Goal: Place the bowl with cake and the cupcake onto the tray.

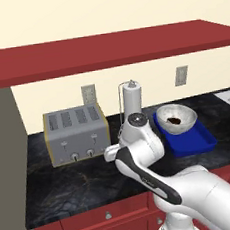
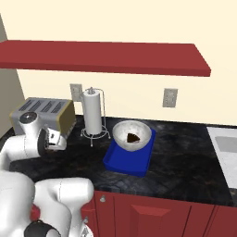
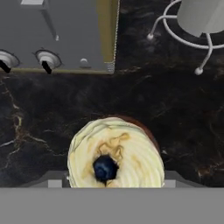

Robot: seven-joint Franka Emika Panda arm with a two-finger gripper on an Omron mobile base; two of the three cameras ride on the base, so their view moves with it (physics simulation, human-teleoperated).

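Cupcake point(image 3: 116, 153): tan swirled frosting with a small dark blue berry at the centre and a sliver of dark brown wrapper along its far edge, seen from directly above in the hand view. It is within the area of the dark marbled table point(image 3: 175, 113), just in front of the toaster and apart from it.

Gripper point(image 3: 116, 183): right at the cupcake, its light finger ends flanking the frosting on either side at the bottom of the hand view. The jaws stand fairly wide; whether they press on the cupcake, or hold it off the table, cannot be told.

Bowl with cake point(image 2: 132, 134): wide light grey-white bowl holding a dark brown wedge, resting on the tray, toward its back end.

Tray point(image 2: 127, 163): bright blue, rectangular, flat on the table to the right of the paper towel holder.

Toaster point(image 1: 76, 132): silver four-slot body with brass-coloured sides and two front knobs, at the back left of the table.

Paper towel holder point(image 2: 93, 113): white roll upright on a wire stand, between toaster and tray.

Arm point(image 1: 141, 157): white, bent low over the table in front of the toaster.
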